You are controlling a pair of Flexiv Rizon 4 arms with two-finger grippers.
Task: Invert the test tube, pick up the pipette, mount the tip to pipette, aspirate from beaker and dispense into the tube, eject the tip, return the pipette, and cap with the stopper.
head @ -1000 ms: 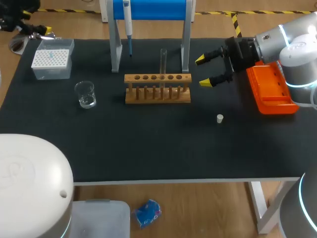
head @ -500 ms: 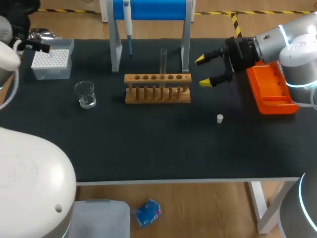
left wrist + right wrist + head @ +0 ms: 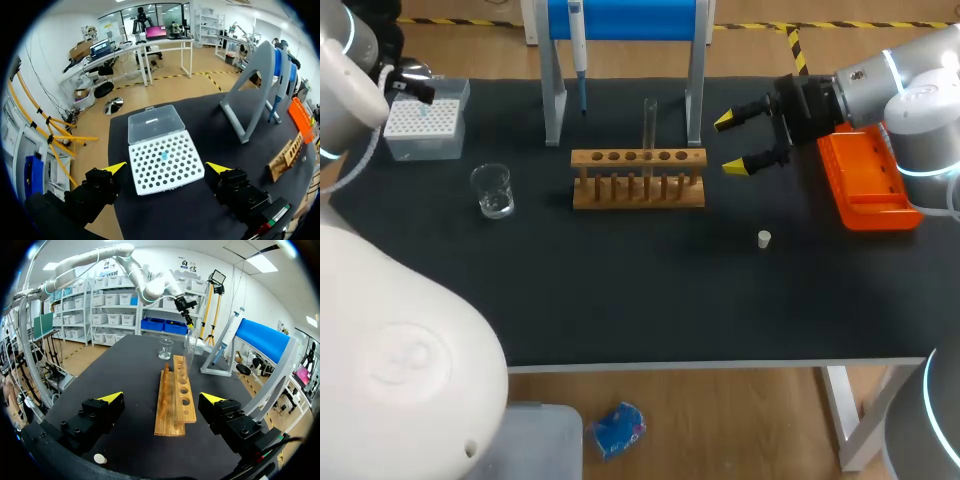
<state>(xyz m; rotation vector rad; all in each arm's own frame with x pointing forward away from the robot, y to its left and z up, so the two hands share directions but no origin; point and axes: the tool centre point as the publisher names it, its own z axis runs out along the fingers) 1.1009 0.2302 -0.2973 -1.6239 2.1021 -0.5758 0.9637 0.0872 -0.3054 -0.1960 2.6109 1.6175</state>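
A clear test tube (image 3: 649, 120) stands upright in the wooden rack (image 3: 638, 178) at the table's middle. The pipette (image 3: 578, 50) hangs on the blue-topped stand (image 3: 625, 20) behind it. My right gripper (image 3: 732, 143) hovers open and empty just right of the rack, looking along the rack (image 3: 175, 400) and tube (image 3: 189, 352). A glass beaker (image 3: 493, 190) sits left of the rack. The white tip box (image 3: 425, 120) is at the far left; my left gripper (image 3: 167, 167) hangs open above the box (image 3: 155, 175), which holds one blue tip (image 3: 164, 155). A small white stopper (image 3: 764, 238) lies on the mat.
An orange tray (image 3: 865, 178) lies at the right edge, under my right arm. The stand's grey legs (image 3: 554, 100) flank the rack's back. My left arm's white elbow (image 3: 410, 350) fills the near left corner. Open black mat stretches in front of the rack.
My left arm has swung, its elbow growing larger in the near left and its upper link coming in at the far left. The right arm, tube and other things have not moved.
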